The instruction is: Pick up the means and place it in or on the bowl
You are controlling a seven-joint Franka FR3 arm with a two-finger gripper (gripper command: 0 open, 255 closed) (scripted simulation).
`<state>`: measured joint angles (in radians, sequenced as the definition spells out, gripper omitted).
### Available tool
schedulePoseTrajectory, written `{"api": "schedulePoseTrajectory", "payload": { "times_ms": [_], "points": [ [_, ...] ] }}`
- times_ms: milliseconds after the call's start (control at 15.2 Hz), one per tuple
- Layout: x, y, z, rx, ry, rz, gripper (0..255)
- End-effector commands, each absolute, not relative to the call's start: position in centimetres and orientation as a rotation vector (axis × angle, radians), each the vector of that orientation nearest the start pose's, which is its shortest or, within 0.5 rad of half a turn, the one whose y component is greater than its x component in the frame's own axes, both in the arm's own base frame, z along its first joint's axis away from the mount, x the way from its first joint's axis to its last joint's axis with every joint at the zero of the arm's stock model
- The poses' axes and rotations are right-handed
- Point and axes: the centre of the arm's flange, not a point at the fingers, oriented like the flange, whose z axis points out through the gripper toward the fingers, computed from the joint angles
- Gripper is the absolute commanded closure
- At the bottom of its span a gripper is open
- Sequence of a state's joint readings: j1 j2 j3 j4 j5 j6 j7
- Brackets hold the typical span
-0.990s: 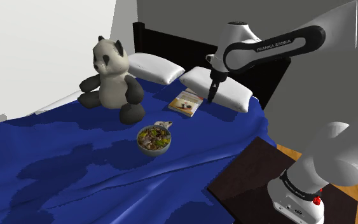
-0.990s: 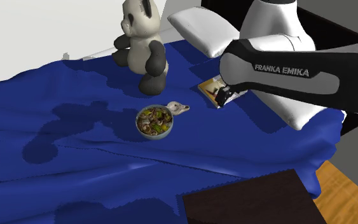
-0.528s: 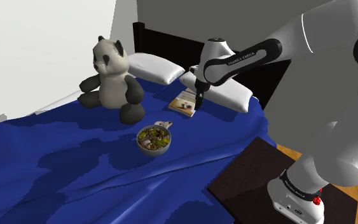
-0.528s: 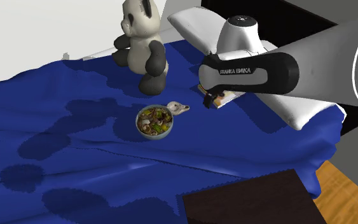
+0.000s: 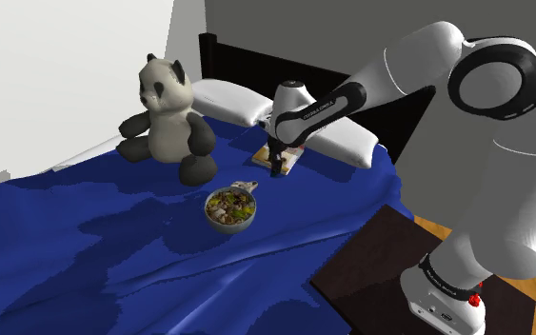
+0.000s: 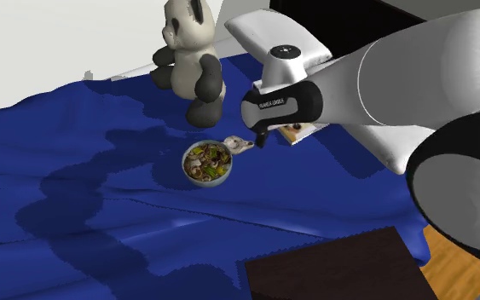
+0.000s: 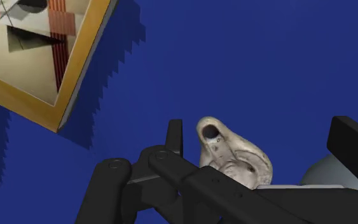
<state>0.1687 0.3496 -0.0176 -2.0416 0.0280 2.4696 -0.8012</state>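
Hovering low over the blue bed (image 7: 266, 51), the gripper (image 7: 263, 130) stands open, fingers still above and to one side of the small cream spouted vessel (image 7: 231, 153) without clasping it, apparently lining up to grasp; the vessel lies just beside the food-filled bowl (image 5: 228, 226).

Bright, even light from above; blotchy dark shadows spread over the rumpled blue bedspread (image 5: 66, 285); jagged, stair-stepped shadow edge beside the yellow-bordered flat book (image 7: 37, 51); white wall glary.
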Motion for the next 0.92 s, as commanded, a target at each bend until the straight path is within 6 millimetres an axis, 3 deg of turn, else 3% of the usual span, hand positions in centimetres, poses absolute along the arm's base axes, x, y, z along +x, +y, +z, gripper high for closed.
{"api": "schedulePoseTrajectory", "payload": {
  "times_ms": [0,462,858],
  "points": [
    [61.0,10.4,25.8,-2.773,-1.499,-0.125,0],
    [64.8,14.8,19.5,-2.621,-1.75,-0.125,0],
    [65.0,14.9,16.3,-2.621,-1.75,-0.125,0]
  ]
}}
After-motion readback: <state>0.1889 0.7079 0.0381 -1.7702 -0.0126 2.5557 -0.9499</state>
